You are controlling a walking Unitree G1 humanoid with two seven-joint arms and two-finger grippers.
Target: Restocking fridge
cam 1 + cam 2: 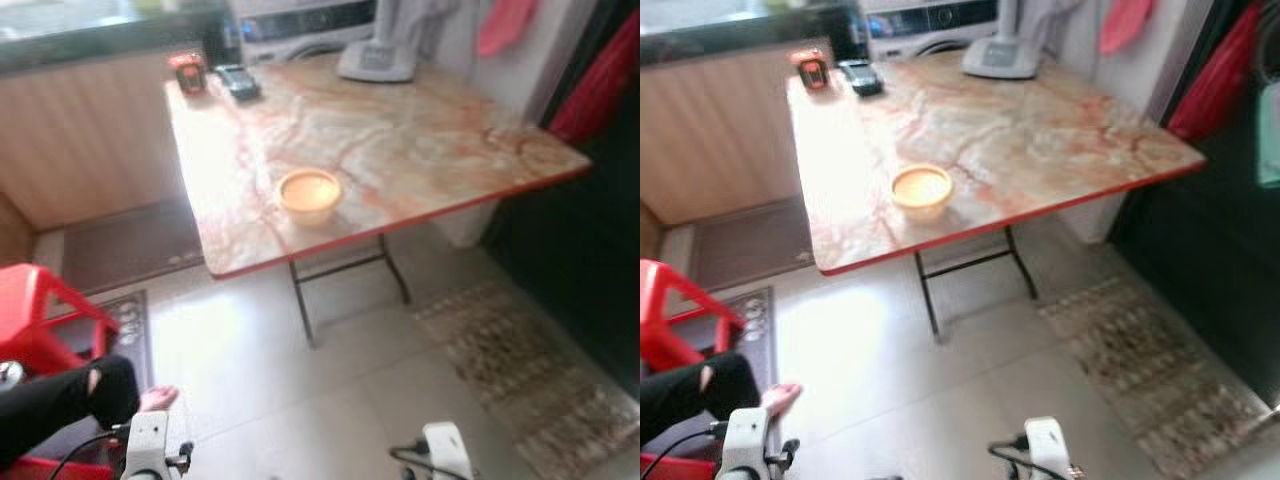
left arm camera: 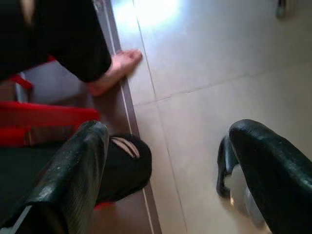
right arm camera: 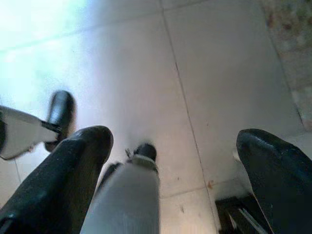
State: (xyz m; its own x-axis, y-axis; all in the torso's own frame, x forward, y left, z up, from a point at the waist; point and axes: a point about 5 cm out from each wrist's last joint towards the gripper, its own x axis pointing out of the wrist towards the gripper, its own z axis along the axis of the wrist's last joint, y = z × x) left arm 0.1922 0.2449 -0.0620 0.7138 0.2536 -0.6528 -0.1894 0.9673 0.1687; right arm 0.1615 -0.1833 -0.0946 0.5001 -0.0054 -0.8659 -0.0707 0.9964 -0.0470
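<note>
While both arms hang low beside the robot's body, note that the left gripper (image 2: 165, 170) and the right gripper (image 3: 170, 180) each have their fingers spread wide with nothing between them, pointing down at the pale tiled floor (image 1: 330, 390). A seated person's bare foot (image 1: 158, 398) rests on the tiles near the left arm, beside a red chair (image 1: 45, 320); keep that zone out of any swing path.

Further out, a folding marble-pattern table (image 1: 420, 150) carries the likeliest stock item: a yellow bowl (image 1: 309, 193) near its front edge. At the far end lie a red object (image 1: 188, 72), a dark object (image 1: 238, 81) and a grey fan base (image 1: 375, 62). A dark tall surface (image 1: 590, 260) on the right may be the fridge; you cannot confirm this.

Judged step: standing off from the table, hands free. This fits both an approach to collect and a return between loads. Expect any pickup to require closing the distance.

No brand, label or writing is legible; the views are blurred.
</note>
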